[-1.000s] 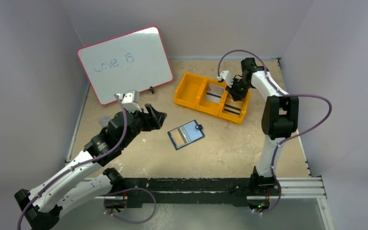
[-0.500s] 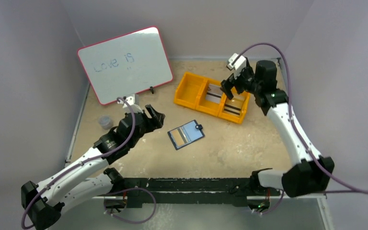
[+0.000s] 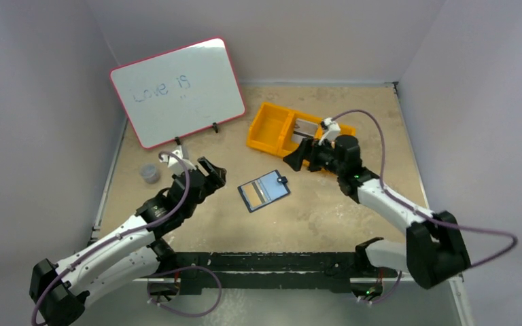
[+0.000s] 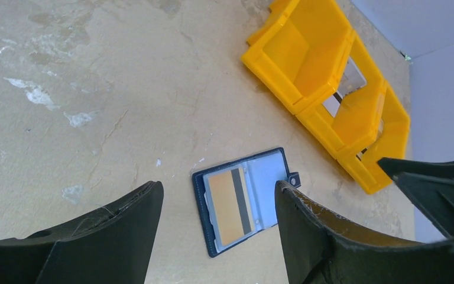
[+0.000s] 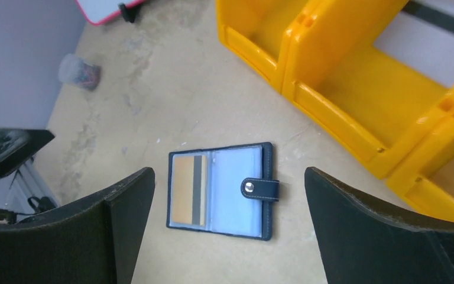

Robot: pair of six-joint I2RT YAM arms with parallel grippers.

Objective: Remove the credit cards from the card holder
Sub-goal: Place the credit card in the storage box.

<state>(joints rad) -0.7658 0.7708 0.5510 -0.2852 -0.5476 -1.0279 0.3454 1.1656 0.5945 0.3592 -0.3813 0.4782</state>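
On your left, the left gripper (image 3: 214, 168) hangs low over the sandy tabletop (image 3: 326, 210). Its fingers are spread wide and hold nothing. It points at the dark navy folding card holder (image 3: 264, 190), just to its right.

That holder lies opened flat in the middle of the table, between the two grippers and touched by neither. One tan card with a dark stripe (image 5: 188, 189) sits in its left see-through pocket. The right pocket (image 5: 236, 189) looks pale and empty, and the snap tab (image 5: 260, 188) sticks out on that side.

Further right stands the orange three-compartment plastic tray (image 3: 266, 130). A whitish-grey card (image 4: 344, 92) lies in its middle compartment, and your left wrist view catches a sliver of a second in the end compartment. So I judge you are mostly done: one card is left to pull.

The right gripper (image 3: 298, 156) is also released wide and empty, and hovers just right of the holder.

A second ago that right gripper was over the tray's end compartment with its fingers nearly together. It has since let go and swung down toward the holder. The left arm has drawn back slightly, and the holder has not shifted.
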